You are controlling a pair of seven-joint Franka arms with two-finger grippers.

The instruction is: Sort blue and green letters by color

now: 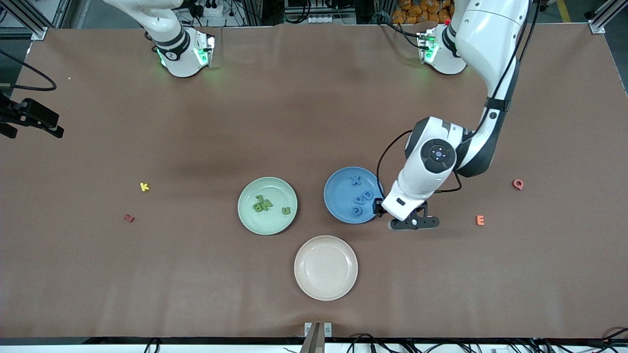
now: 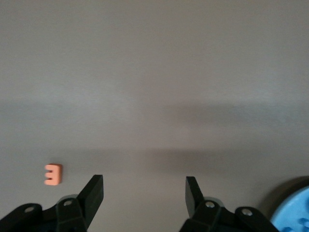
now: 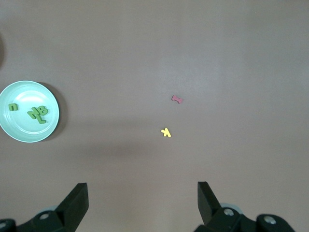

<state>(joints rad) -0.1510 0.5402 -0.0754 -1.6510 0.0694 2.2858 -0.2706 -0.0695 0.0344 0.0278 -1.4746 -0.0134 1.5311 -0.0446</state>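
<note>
I see the green letters, small chunky pcs, all in the green plate; blue letters sit in the blue plate, X apart from the other three. My left gripper hangs over bare table just beside the blue plate, arm bent down at the elbow, fingers apart w/ nothing between. Right gripper is up high, waiting, jaws wide, empty. White plate, nearer the front cam, holds nothing.
</note>
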